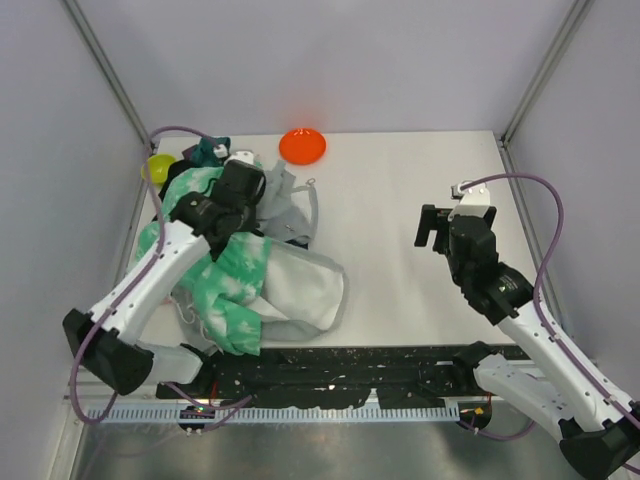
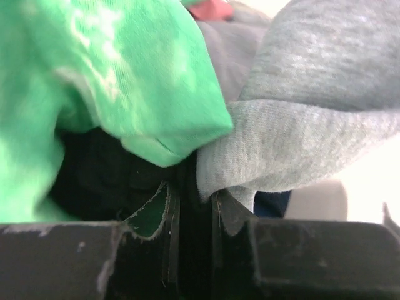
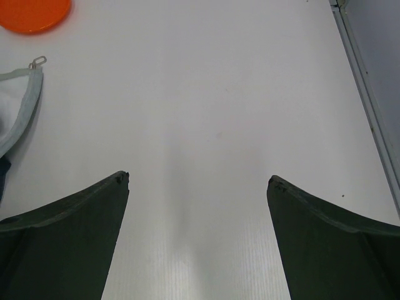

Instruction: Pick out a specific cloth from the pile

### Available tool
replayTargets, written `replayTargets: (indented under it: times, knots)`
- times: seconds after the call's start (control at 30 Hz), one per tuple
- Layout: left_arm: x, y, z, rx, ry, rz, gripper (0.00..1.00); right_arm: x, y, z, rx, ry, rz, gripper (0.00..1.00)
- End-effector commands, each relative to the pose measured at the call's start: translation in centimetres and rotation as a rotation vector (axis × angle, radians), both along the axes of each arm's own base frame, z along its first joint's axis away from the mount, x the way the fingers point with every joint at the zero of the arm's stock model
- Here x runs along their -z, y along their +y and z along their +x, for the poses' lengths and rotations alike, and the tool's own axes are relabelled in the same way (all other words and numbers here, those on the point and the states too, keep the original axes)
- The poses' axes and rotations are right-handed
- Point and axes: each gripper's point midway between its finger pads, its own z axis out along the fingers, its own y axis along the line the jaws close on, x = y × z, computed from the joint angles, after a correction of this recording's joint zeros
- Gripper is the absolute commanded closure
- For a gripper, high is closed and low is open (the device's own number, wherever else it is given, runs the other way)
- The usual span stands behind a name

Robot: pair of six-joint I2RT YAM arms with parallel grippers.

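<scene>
Left claw (image 2: 195, 195) closed inside the pile (image 2: 125, 75)

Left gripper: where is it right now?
Top view: the left gripper sits far left on the table, in the pile, shut between the green tie-dye garment and the grey garment.
</scene>
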Motion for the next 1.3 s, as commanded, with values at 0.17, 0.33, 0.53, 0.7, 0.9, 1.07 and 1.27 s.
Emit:
replayTargets:
  times: [0.17, 0.33, 0.53, 0.7, 0.9, 1.07, 1.27]
  knots:
    - [-10.0, 15.3, -3.5, -0.392, -0.311, 0.068, 1.0, -0.2, 2.8, 1.5, -0.111, -0.014, 0.032, 0.05]
    - [-10.7, 19.5, -4.8, -0.512, -0.332, 0.027, 1.0, 0.3, 6.6, 2.2, -0.253, 0.011, 0.125, 0.05]
    - [-9.7, 21.5, -4.1, -0.569, -0.28, 0.002, 1.0, 1.4, 17.5, 1.6, -0.684, 0.089, 0.442, 0.05]
    - [-9.3, 21.6, -3.7, -0.571, -0.28, -0.013, 1.0, 5.0, 26.1, -0.3, -0.844, 0.222, 0.329, 0.05]
    - [-9.4, 21.6, -3.6, -0.567, -0.288, -0.025, 1.0, 9.2, 32.0, -0.9, -0.935, 0.322, 0.333, 0.05]
    - [-9.3, 21.5, -3.2, -0.568, -0.285, -0.035, 1.0, 13.9, 34.1, -0.3, -0.906, 0.405, 0.234, 0.05]
    - [-8.5, 22.1, -3.2, -0.622, -0.276, -0.028, 1.0, 17.6, 36.2, 0.1, -0.892, 0.442, 0.179, 0.05]
